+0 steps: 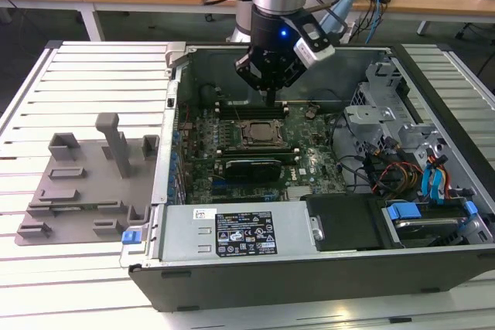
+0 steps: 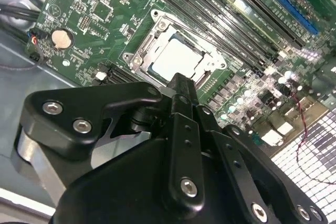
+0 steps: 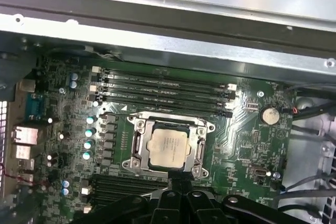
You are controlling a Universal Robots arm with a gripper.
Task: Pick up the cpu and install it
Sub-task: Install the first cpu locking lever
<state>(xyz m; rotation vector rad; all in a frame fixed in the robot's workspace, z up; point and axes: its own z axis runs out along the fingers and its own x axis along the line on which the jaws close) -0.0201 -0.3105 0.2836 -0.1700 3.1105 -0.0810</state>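
Observation:
The cpu point(image 2: 176, 59), a square silvery chip, lies flat inside the metal-framed socket point(image 3: 137, 148) on the green motherboard; in the first wrist view the cpu point(image 3: 169, 148) sits level within the frame. In the exterior view the cpu point(image 1: 259, 134) is in the middle of the open computer case. My gripper point(image 1: 271, 100) hangs a little above and behind the socket, its fingers drawn together to a narrow tip with nothing in them. In both wrist views the gripper point(image 2: 181, 83) point(image 3: 176, 183) tip stands just beside the socket's edge, apart from the chip.
A grey plastic fixture tray point(image 1: 77, 183) with upright posts lies on the slatted table at the exterior view's left. Memory slots point(image 3: 163, 90), the case wall point(image 1: 172, 113), a power supply point(image 1: 232, 233) and drive cages with cables point(image 1: 402, 152) surround the socket.

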